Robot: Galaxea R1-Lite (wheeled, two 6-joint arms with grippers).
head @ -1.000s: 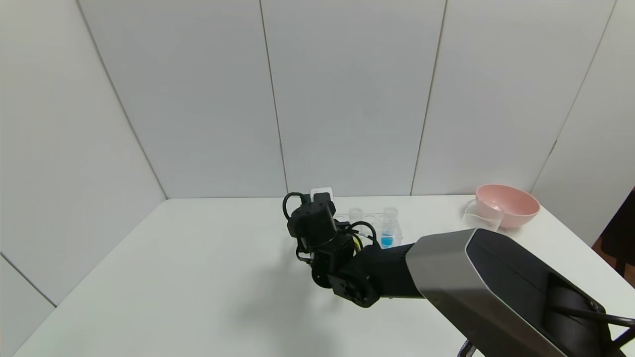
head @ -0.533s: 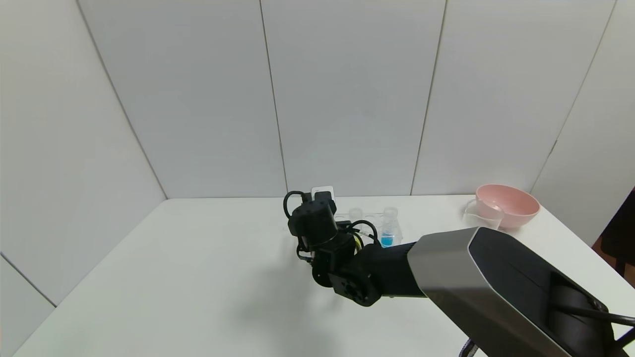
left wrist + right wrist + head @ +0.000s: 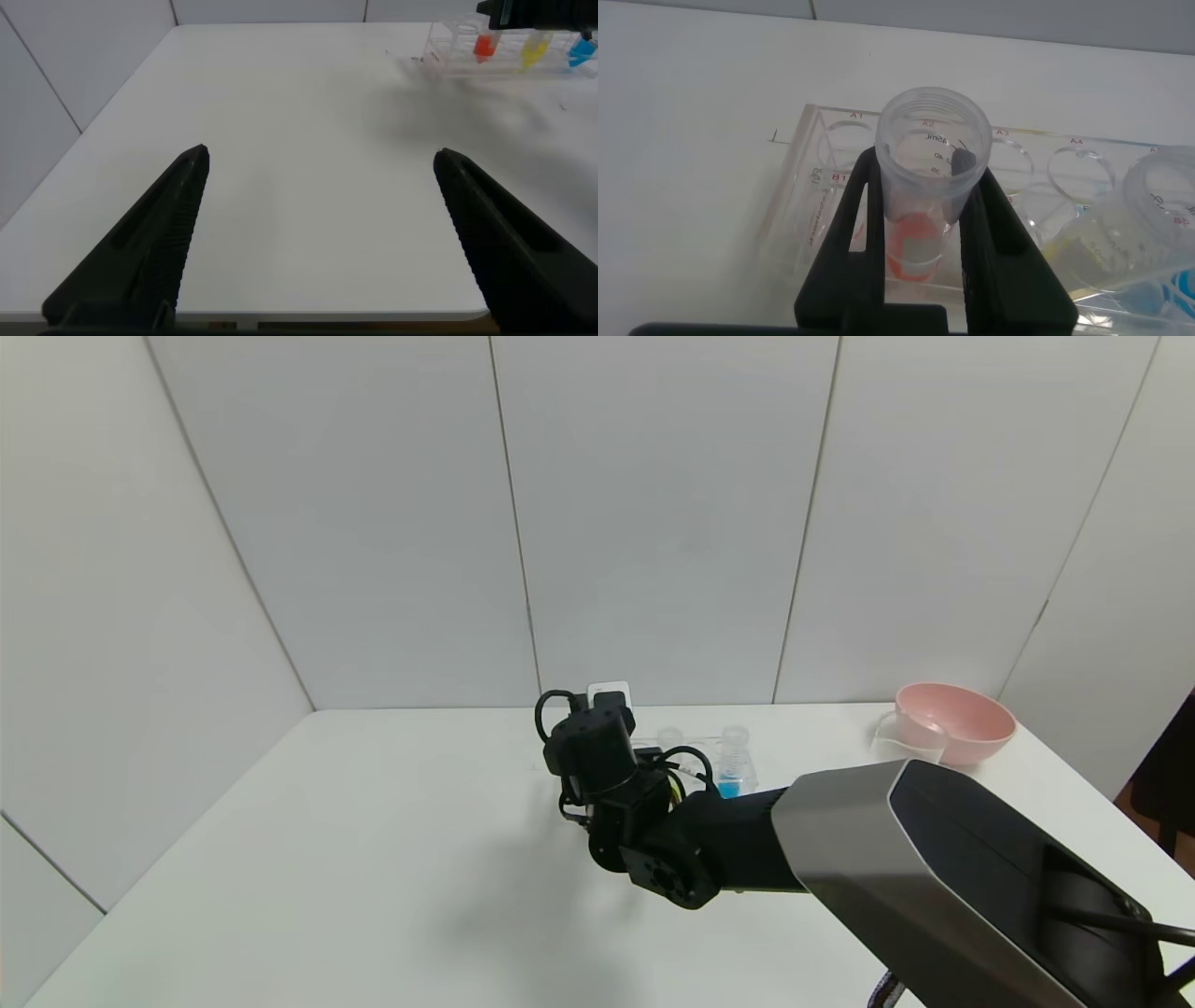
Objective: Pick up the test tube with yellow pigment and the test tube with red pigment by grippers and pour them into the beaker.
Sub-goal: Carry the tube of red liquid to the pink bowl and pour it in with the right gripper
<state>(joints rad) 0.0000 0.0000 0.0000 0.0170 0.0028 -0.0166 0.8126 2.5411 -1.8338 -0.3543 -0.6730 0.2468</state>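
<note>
In the right wrist view my right gripper (image 3: pixel 926 201) is shut on the test tube with red pigment (image 3: pixel 929 140), one finger on each side just below its rim. Its red-orange liquid (image 3: pixel 913 247) shows low between the fingers. The tube stands upright in the clear rack (image 3: pixel 818 177). The test tube with yellow pigment (image 3: pixel 1069 245) sits in the rack beside it. In the head view the right wrist (image 3: pixel 597 751) covers the red tube and part of the yellow one. The beaker (image 3: pixel 894 739) stands far right beside the pink bowl. My left gripper (image 3: pixel 320 157) hovers open over bare table near the front edge.
A tube with blue liquid (image 3: pixel 730 771) stands in the rack's right end. The pink bowl (image 3: pixel 954 721) sits at the table's back right corner. The right forearm (image 3: pixel 934 868) stretches across the right half of the white table (image 3: pixel 373 859). Grey walls close the back and left.
The right wrist has shifted slightly right and up at the rack. The rack, beaker and bowl have not moved.
</note>
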